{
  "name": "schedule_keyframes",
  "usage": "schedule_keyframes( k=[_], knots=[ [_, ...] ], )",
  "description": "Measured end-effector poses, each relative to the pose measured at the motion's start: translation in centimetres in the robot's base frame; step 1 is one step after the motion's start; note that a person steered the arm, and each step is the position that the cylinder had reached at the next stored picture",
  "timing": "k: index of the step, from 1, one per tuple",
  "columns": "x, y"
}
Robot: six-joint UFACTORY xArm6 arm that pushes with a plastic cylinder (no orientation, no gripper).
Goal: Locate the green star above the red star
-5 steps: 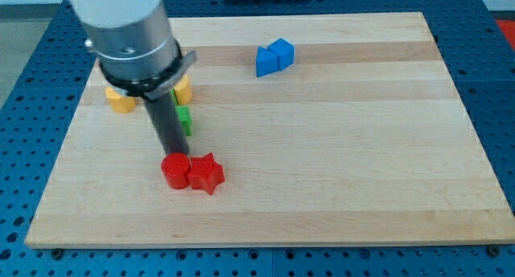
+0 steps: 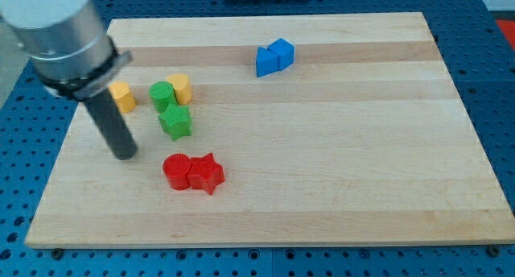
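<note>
A pale wooden counter (image 2: 338,148) lies on a blue pegged bench, and on it the green star (image 2: 175,121) sits toward the view's left, up and to the left of the red star (image 2: 207,174), near it but apart, so it is not yet squarely above it. My tip (image 2: 125,155) rests on the wood to the left of the green star and slightly lower, with no fingers to open or close and touching no block, so I judge the coming push should run rightward. A green cylinder (image 2: 162,94) stands just above the green star, a red cylinder (image 2: 176,171) touches the red star's left side, and the arm's body hides part of the counter's upper-left corner.
</note>
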State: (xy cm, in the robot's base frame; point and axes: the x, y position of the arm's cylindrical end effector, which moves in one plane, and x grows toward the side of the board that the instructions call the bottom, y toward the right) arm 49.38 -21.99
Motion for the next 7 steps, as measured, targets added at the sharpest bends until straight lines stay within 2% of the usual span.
schedule_keyframes(
  k=[1, 2, 3, 4, 6, 7],
  knots=[
    [-2.9, -0.3],
    [-5.9, 4.8],
    [-6.6, 13.9],
    [-6.6, 14.1],
    [-5.9, 6.2],
    [-3.9, 6.1]
  ],
)
